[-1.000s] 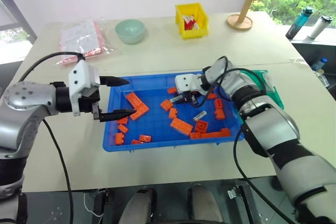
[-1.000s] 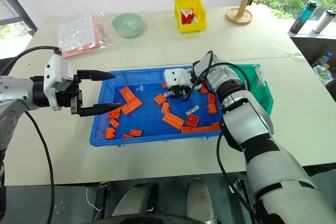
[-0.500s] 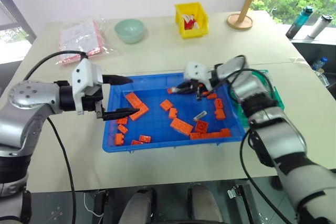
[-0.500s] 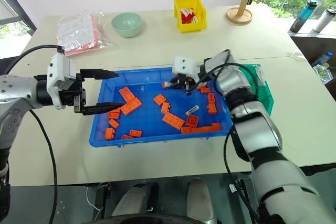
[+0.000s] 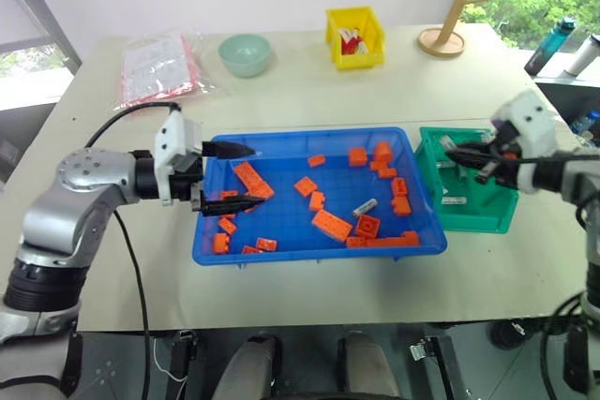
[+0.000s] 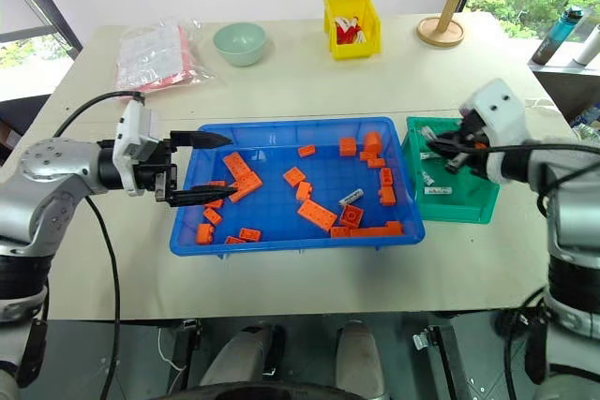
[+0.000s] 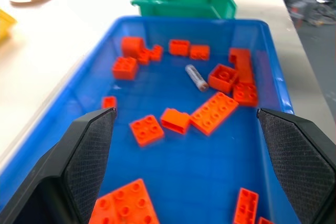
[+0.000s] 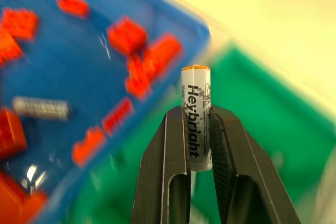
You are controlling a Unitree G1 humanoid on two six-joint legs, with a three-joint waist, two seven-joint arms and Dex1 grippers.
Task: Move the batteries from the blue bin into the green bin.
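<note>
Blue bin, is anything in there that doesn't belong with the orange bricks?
Yes: one battery lies among the orange bricks in the blue bin. It is silver-grey, not orange, and belongs in the green bin.

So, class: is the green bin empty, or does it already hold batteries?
Not empty. Two batteries lie on the floor of the green bin.

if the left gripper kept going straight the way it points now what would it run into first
Probably the orange bricks lying in the blue bin. The left gripper is open and aimed across the bin, slightly downward. Past them lies a battery, then the green bin. Its height over the bricks is unclear.
</note>
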